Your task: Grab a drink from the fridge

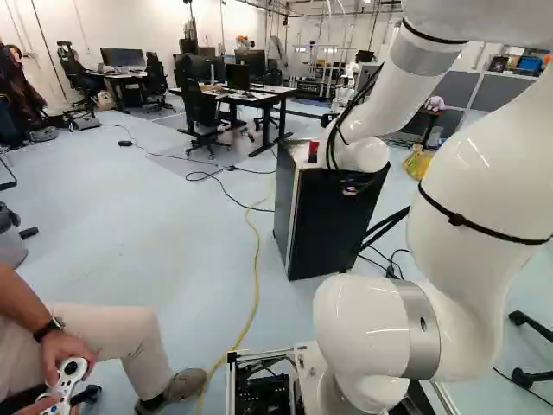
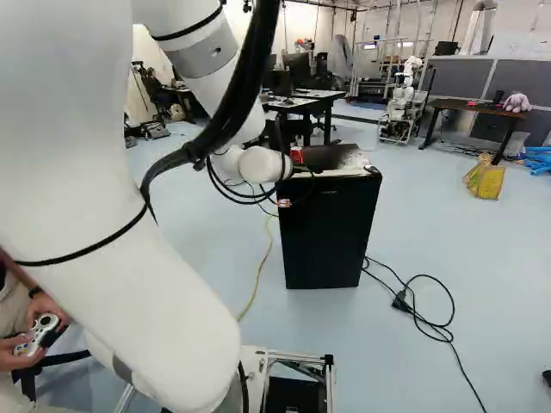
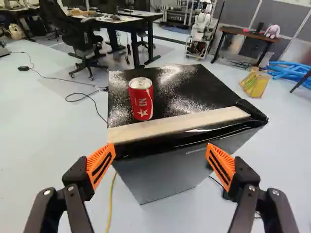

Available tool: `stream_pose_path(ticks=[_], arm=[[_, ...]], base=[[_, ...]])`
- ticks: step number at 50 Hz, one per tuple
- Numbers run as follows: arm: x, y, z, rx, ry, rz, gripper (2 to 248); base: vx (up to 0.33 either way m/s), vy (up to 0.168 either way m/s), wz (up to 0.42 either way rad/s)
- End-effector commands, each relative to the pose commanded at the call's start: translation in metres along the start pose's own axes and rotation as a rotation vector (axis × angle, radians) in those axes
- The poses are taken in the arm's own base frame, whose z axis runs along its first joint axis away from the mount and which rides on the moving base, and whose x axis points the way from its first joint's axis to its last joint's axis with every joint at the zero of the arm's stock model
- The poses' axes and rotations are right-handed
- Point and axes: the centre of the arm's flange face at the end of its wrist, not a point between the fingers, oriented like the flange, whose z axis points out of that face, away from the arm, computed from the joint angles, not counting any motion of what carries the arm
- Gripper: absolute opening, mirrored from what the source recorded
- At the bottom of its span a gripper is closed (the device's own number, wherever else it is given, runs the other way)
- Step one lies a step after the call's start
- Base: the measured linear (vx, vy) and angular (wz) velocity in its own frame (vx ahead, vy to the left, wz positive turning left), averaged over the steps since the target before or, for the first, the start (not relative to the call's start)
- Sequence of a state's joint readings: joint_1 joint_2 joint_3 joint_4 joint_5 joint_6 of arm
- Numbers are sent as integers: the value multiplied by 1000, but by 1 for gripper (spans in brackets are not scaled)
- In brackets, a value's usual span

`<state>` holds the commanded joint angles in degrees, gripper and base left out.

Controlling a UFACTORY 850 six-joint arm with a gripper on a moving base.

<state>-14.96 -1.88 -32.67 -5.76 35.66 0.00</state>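
A small black fridge stands ahead of my arm, its door looking closed. On its top, a red drink can is upright near the pale strip along the near edge; the same can shows beside my wrist in the left base view. In the right base view the fridge shows its black face. My gripper is open with nothing between its fingers, which point toward the fridge's near edge, short of the can. The base views largely hide the gripper behind the wrist.
A person's leg is close at the left of the left base view. A yellow cable and a black cable lie on the floor. Desks, a yellow bag and another robot stand beyond.
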Motion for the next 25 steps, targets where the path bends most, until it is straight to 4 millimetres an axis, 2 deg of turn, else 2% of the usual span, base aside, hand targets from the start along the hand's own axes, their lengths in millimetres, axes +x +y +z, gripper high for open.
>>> stream_pose_path(ticks=[25], arm=[[-3,-3,12,26,155,-19,247]], base=[[0,0,0]])
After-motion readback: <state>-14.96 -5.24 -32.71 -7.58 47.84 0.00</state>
